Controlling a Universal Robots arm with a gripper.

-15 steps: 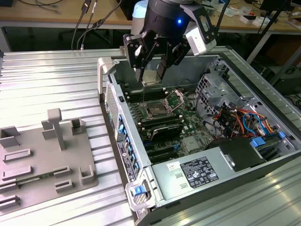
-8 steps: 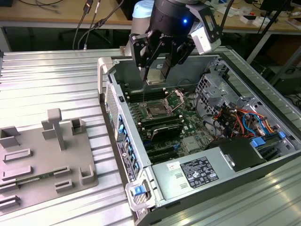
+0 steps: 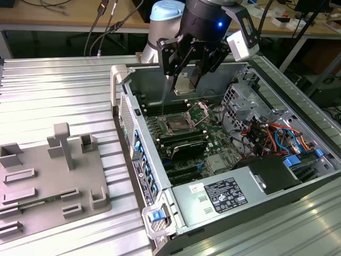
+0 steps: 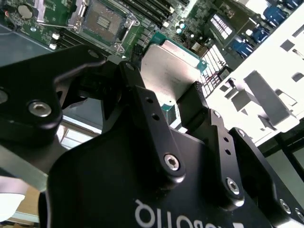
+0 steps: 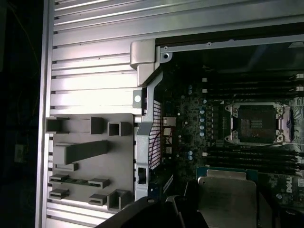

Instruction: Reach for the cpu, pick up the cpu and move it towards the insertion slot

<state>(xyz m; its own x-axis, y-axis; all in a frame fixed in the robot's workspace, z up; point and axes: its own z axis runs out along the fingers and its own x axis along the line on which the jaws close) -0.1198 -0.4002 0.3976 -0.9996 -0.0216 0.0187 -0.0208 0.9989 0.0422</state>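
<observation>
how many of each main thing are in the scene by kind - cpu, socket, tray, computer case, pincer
cpu: 1, held in the pincer above the open case
insertion slot: 1, open and unfilled
grey tray: 1, on the ribbed table beside the case
computer case: 1, lying open
pincer: 1
total: 5

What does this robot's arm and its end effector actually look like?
The arm has silvery metal segments with a pale blue joint cap. Its end effector is black, built from bolted linkage bars with silver screws, a small blue light glowing on its body and white lettering, plus a white box mounted beside it.
</observation>
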